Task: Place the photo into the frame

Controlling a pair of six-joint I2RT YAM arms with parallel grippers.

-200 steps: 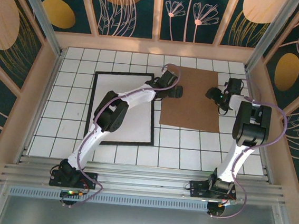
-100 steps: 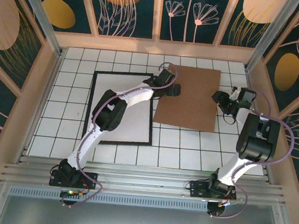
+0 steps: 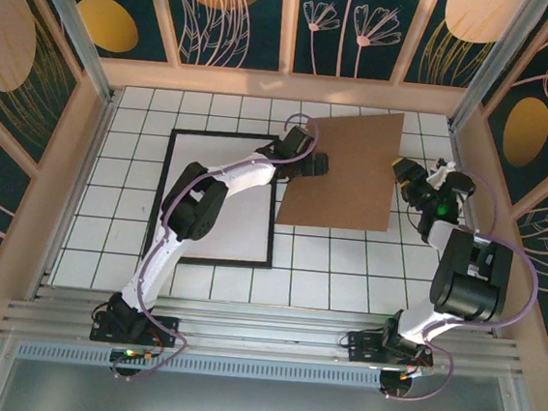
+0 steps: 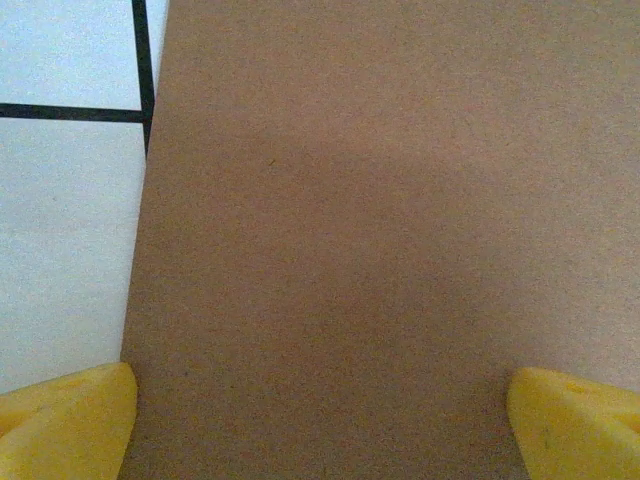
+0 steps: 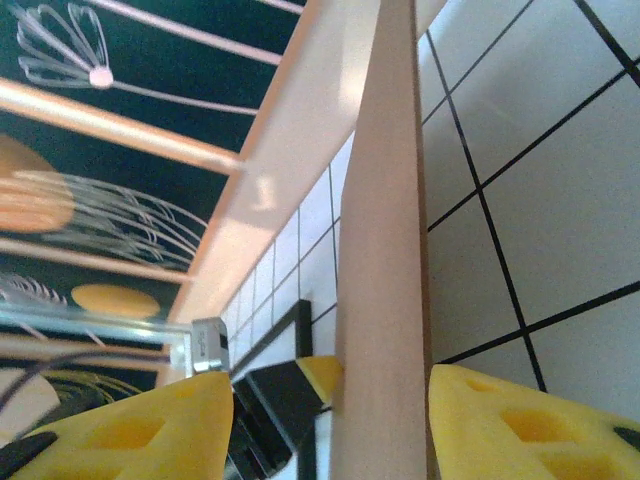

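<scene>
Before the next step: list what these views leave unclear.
Top view: white left arm hides part of thin black rectangular frame; blank white sheet inside, identity unclear.
Right wrist view: flat brown cardboard board edge-on between right jaws; grip unclear.
Left wrist view: left jaws cropped below.

Both arms are the same build. Left arm (image 3: 197, 203) and right arm (image 3: 462, 272): white link shells, chunky black joint housings. A lavender cable (image 3: 156, 252) is looped outside each, from the base up to the tool end. Black bases (image 3: 132, 323), with a small green LED just below the left one. Left gripper (image 3: 315, 161) and right gripper (image 3: 406, 170) have black bodies. Fingers (image 5: 530, 425) are yellow plastic with moulded pockets in the faces. Left fingertips (image 4: 65, 420) are the same yellow, plain.
</scene>
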